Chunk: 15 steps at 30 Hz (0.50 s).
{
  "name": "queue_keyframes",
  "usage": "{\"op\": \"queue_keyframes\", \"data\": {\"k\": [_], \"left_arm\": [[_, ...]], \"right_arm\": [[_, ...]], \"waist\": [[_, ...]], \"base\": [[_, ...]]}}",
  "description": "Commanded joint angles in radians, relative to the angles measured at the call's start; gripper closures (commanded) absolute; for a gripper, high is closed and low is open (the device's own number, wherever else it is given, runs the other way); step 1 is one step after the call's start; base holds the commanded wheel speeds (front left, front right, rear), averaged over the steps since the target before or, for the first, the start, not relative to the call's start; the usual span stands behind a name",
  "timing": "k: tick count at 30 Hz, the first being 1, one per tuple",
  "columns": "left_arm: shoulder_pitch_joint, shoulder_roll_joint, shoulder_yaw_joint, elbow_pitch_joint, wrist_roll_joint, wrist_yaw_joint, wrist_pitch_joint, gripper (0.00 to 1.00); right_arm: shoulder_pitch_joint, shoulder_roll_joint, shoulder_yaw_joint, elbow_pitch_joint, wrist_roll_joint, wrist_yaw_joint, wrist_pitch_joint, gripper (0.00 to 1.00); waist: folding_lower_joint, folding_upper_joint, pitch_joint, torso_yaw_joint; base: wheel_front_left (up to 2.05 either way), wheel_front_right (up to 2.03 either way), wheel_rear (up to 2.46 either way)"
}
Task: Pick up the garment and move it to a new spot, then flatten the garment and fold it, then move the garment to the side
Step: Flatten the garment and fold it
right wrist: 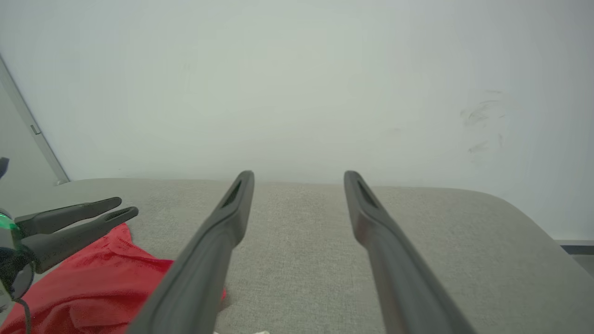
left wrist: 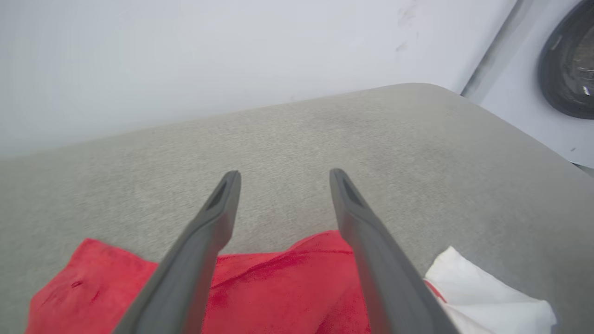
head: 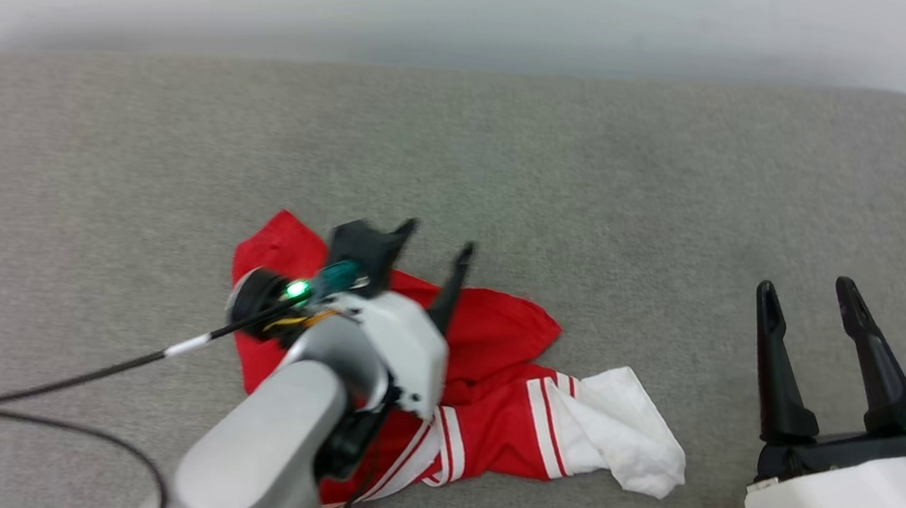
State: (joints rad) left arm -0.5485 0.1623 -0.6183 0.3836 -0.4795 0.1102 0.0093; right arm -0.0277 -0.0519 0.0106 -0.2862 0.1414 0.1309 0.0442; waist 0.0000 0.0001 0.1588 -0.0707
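Nearest the head camera rises the pale left forearm (head: 264, 453). Its left gripper (head: 438, 237) hangs over the garment (head: 496, 326), fingers spread wide and holding nothing. Crumpled on the grey cushion (head: 514, 151), the garment stretches from a red corner at far left to a white sleeve (head: 628, 432) at near right. Well apart to the right, the right gripper (head: 805, 287) is also wide open and empty, so the left arm looks better placed to regrasp.
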Motion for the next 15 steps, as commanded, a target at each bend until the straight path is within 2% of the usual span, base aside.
{"op": "queue_keyframes", "data": {"k": [1, 4, 8, 15], "left_arm": [[0.017, 0.009, 0.003, -0.006, -0.003, 0.005, -0.001, 0.00], [0.074, 0.064, 0.049, -0.048, -0.025, 0.045, 0.016, 0.00], [0.139, 0.150, 0.090, -0.098, -0.056, 0.070, 0.081, 0.00], [0.193, 0.294, 0.095, -0.177, -0.117, 0.041, 0.318, 0.00]], "right_arm": [[0.011, 0.003, 0.002, -0.005, -0.001, 0.000, 0.000, 0.00], [0.022, 0.003, 0.000, -0.017, 0.003, 0.000, 0.009, 0.00], [0.035, 0.003, 0.005, -0.024, 0.007, 0.000, 0.018, 0.00], [0.022, 0.003, 0.019, -0.042, -0.001, 0.000, 0.018, 0.00]], "waist": [[0.0000, -0.0001, -0.025, 0.025], [0.0000, -0.0001, -0.038, 0.043], [0.0000, -0.0001, -0.041, 0.054], [0.0000, -0.0001, 0.002, 0.050]], "base": [[0.00, 0.00, 0.00], [0.00, 0.00, 0.00], [0.00, 0.00, 0.00], [0.00, 0.00, 0.00]]}}
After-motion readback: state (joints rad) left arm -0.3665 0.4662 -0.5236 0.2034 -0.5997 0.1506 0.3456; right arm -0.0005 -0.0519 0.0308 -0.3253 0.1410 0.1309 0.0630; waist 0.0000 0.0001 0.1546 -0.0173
